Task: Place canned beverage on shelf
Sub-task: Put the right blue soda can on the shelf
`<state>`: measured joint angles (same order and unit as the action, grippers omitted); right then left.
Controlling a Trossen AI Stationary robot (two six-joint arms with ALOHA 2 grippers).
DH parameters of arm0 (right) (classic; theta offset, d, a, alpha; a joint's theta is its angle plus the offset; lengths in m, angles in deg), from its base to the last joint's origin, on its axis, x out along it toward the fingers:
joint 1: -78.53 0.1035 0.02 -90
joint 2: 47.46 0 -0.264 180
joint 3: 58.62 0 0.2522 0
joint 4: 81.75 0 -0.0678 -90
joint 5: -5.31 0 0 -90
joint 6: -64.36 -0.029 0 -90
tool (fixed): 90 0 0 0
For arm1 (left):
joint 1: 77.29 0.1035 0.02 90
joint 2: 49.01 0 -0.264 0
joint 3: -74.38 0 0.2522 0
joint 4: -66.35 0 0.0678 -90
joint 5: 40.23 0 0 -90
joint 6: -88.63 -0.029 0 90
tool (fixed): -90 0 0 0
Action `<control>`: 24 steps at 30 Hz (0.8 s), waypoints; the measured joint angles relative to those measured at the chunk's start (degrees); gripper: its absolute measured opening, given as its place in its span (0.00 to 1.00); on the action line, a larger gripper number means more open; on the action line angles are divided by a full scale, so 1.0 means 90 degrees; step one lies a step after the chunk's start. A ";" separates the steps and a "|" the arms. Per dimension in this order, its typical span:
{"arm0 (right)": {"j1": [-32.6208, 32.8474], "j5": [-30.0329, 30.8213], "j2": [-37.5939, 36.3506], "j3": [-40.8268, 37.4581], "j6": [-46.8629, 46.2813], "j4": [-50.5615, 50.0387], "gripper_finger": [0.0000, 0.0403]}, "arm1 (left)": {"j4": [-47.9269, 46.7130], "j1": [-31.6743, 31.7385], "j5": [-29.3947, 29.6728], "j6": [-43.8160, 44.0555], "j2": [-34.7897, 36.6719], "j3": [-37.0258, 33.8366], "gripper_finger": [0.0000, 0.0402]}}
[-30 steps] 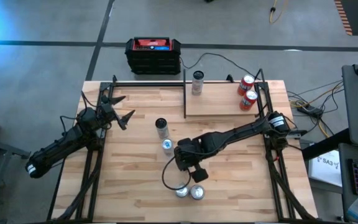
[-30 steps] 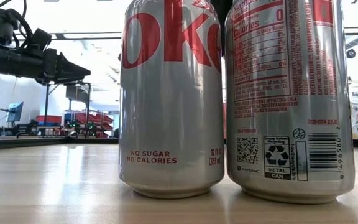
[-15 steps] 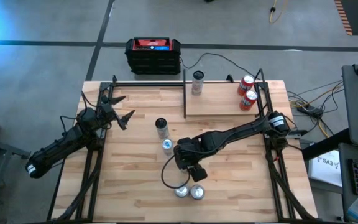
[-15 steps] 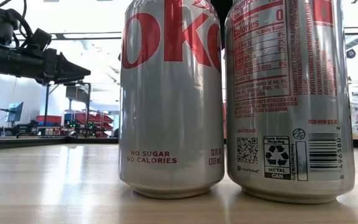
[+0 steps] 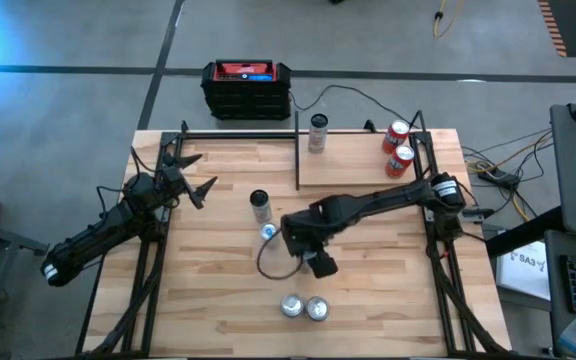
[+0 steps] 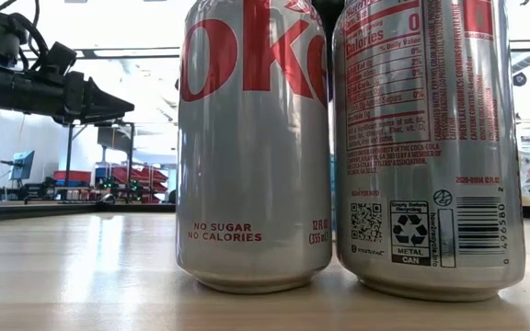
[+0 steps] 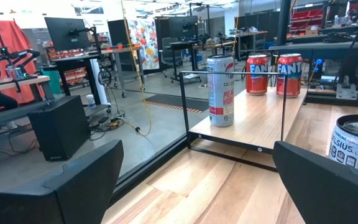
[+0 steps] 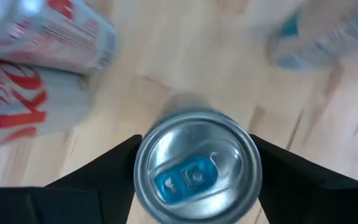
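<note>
My right gripper (image 8: 194, 163) points steeply down at mid-table and is shut on a silver can with a blue tab (image 8: 196, 149). In the high view my right gripper (image 5: 316, 262) hides that can. The shelf (image 5: 358, 168), a small wood board edged with black rods, lies at the far right; on it stand a tall white can (image 5: 317, 133) and two red Fanta cans (image 5: 398, 148). My left gripper (image 5: 193, 185) hangs open at the table's left, holding nothing. My right gripper has the can's upper wall just under the rim (image 8: 139, 169) between its two fingers, one on each side. The fingers (image 8: 98, 174) come from above, slanting down. The can stands upright, top toward the camera. Whether its base is on the table does not show.
Two Diet Coke cans (image 5: 304, 307) stand near the front edge, just before the low camera. A small blue can (image 5: 268, 231) and a tall Celsius can (image 5: 259, 205) stand left of my right gripper. A red-topped black box (image 5: 247, 88) sits on the floor beyond the far edge.
My right gripper has moved toward the table's far edge, away from the two Diet Coke cans, and its forearm has swung the same way. A strip of blue now shows between the two Diet Coke cans in the low view.
</note>
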<state>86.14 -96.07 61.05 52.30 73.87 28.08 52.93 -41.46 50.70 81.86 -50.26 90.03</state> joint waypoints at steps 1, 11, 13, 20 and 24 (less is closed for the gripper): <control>-0.0082 -0.0016 0.0001 -0.0007 -0.0052 -0.0026 0.65 | -0.0001 0.0001 -0.0002 0.0000 0.0000 0.0000 0.99; -0.0663 -0.0022 0.0005 -0.0012 -0.0137 -0.0204 0.57 | 0.0000 0.0000 -0.0001 0.0001 0.0000 0.0002 0.99; -0.0710 0.0100 0.0005 -0.0012 -0.0101 -0.0239 0.58 | 0.0001 0.0001 -0.0001 -0.0001 -0.0001 0.0001 0.99; -0.0846 0.0465 -0.0005 -0.0012 0.0089 -0.0256 0.58 | -0.0001 0.0001 -0.0002 -0.0001 0.0001 0.0002 0.99; -0.1002 0.0612 -0.0007 -0.0012 0.0141 -0.0244 0.58 | 0.0001 0.0000 -0.0001 0.0001 0.0001 0.0000 0.99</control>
<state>77.11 -90.56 60.99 52.20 75.13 25.88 52.95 -41.46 50.68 81.86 -50.25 90.03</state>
